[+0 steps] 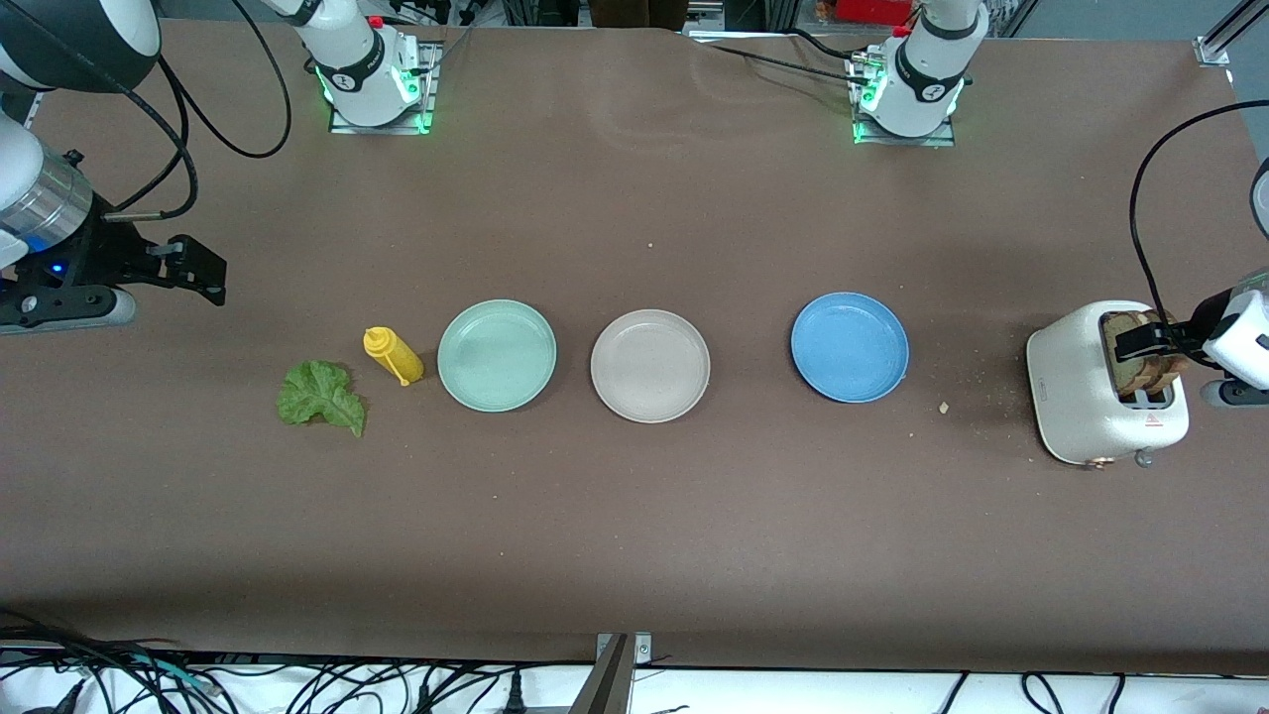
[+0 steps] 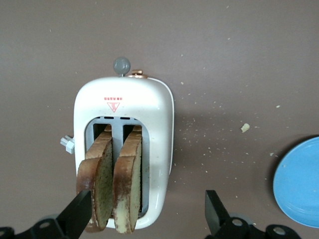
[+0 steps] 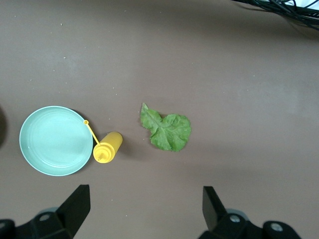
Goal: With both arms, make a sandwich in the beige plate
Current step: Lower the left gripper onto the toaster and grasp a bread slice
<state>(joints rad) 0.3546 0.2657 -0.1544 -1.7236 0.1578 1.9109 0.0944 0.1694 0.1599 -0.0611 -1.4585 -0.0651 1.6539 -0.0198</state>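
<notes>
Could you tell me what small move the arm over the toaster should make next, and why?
Probably lower the left hand and shut it on one of the two brown-crusted bread slices standing in the white toaster. Its fingers are open over them, and the round beige plate holds nothing yet. The right hand hangs open over the table near the ruffled green lettuce leaf.

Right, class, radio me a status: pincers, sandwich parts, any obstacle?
Left pincer open over toaster, bread slices inside. Right pincer open. Lettuce on table. Beige plate bare, nothing blocking.
</notes>
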